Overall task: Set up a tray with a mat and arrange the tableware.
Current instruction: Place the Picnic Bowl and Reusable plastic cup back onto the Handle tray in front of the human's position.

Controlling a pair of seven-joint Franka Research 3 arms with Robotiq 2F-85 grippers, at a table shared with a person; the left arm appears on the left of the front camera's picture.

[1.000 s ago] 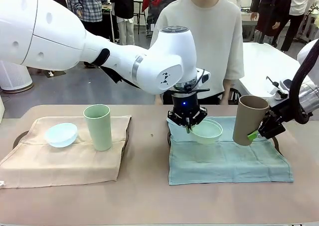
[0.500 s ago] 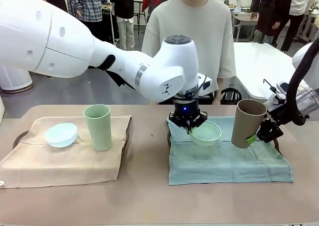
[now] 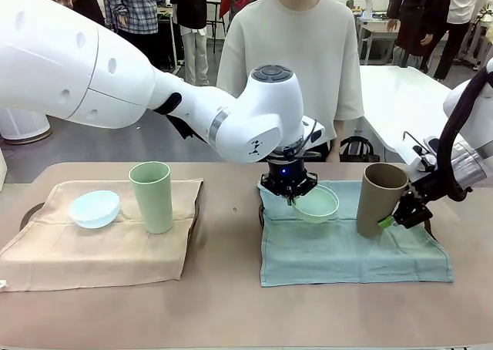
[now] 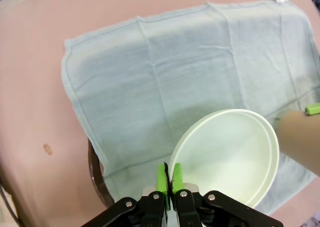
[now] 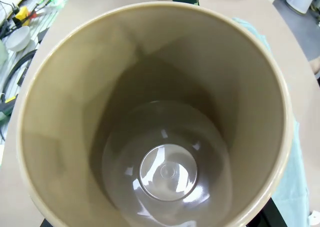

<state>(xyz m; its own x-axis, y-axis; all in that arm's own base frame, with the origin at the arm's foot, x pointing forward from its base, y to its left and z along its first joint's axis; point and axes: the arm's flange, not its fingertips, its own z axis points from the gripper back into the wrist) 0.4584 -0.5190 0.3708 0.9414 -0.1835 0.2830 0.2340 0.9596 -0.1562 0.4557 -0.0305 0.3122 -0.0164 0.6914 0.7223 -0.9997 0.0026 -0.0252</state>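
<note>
Pinkish table (image 3: 231, 304): left tool (image 3: 291, 199) pinches mint bowl (image 3: 317, 203) over blue mat (image 3: 354, 250); right tool (image 3: 397, 215) grips tan cup (image 3: 377, 200).

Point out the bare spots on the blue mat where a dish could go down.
The blue mat is bare along its whole near half, from its near-left corner to its near-right one. Its far edge is crowded: the left gripper holds the mint bowl there, and the right gripper holds the tan cup beside it.
</note>
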